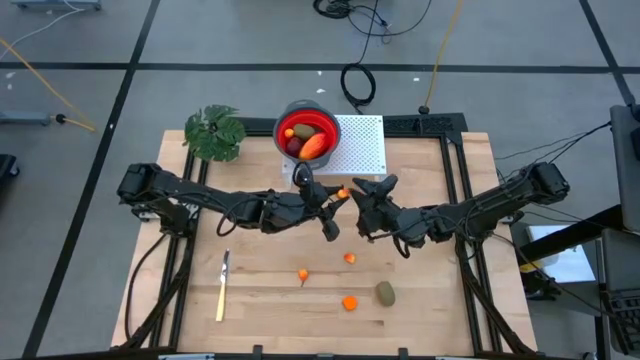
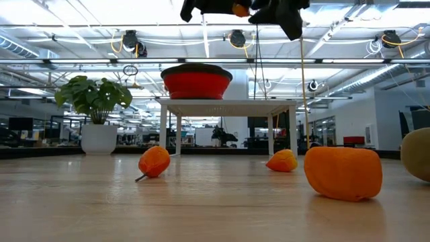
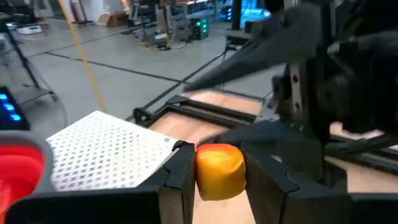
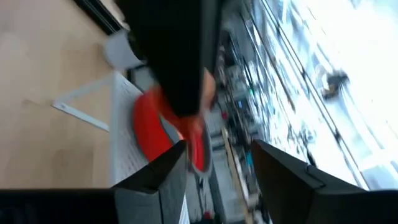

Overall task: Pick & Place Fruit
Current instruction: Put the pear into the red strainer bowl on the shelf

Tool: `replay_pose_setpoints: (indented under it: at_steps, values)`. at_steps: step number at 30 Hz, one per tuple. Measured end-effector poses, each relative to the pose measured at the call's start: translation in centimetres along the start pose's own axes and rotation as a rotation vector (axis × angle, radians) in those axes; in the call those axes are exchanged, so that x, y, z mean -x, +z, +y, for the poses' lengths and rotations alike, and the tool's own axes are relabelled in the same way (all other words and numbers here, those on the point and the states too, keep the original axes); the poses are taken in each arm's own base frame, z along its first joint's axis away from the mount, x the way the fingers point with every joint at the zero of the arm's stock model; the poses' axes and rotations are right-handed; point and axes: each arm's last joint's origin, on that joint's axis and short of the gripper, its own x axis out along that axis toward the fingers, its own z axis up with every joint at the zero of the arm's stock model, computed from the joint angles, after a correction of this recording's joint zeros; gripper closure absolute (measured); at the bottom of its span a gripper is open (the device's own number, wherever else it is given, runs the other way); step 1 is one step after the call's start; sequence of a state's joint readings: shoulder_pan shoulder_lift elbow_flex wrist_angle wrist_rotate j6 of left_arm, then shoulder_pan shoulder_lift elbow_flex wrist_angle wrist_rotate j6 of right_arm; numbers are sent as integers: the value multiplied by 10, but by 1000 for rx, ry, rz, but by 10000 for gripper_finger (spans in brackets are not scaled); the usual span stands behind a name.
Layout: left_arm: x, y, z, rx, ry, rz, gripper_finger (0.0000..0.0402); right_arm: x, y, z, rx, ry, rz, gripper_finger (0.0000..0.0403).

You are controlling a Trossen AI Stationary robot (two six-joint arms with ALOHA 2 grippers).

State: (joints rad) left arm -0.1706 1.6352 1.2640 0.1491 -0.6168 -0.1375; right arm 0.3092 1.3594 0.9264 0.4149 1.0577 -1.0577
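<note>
A red bowl (image 1: pixel 322 122) stands on a white perforated stand (image 1: pixel 362 150) and holds an elongated red-orange piece (image 1: pixel 314 146), a dark red ball (image 1: pixel 293 146) and a tiny orange one (image 1: pixel 290 132). Tiny orange pieces (image 1: pixel 303 273) (image 1: pixel 349 258) (image 1: pixel 349 302) and an olive-brown oval (image 1: pixel 385 293) lie on the table. My left gripper (image 1: pixel 338 197) hovers mid-table in front of the stand, shut on another small orange fruit. My right gripper (image 1: pixel 362 193) faces it, close by and open, fingers (image 4: pixel 168 171) apart with nothing between them. My left gripper (image 3: pixel 219 163) pinches the small orange fruit (image 3: pixel 219 171) between its two fingers, one on each side of it. The fingers come nearly level from the table's left. The fruit (image 2: pixel 240 9) is lifted clear, high above the table.
A pale-yellow knife (image 1: pixel 222 285) lies near the table's left front. A green leafy plant (image 1: pixel 215 132) stands at the far left, beside the bowl. Dark frame rails (image 1: pixel 455 170) run along the table's right and far sides. Both arms meet over the middle.
</note>
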Motion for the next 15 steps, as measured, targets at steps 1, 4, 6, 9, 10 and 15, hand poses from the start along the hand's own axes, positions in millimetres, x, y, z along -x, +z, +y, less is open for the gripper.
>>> replay_pose_setpoints:
  at_steps: [1, 4, 6, 9, 10, 15]
  values:
    - [1, 0, 1, -8, 11, 7, 296, 0, -1, 0, -15, -10, 20, 228]
    - [2, 2, 6, -17, 59, 11, 296, 1, -2, 0, -44, -43, 78, 228]
    - [4, 3, 11, -31, 99, 26, 296, 3, -2, 0, -35, -56, 107, 230]
    - [4, 6, 19, -25, 143, 18, 295, 5, -5, 6, 10, -37, 131, 235]
    - [5, 9, 21, -26, 153, 19, 295, 6, -6, 7, 4, -29, 134, 238]
    - [6, 17, 36, -40, 195, 8, 295, 8, -14, 18, -26, 20, 168, 257]
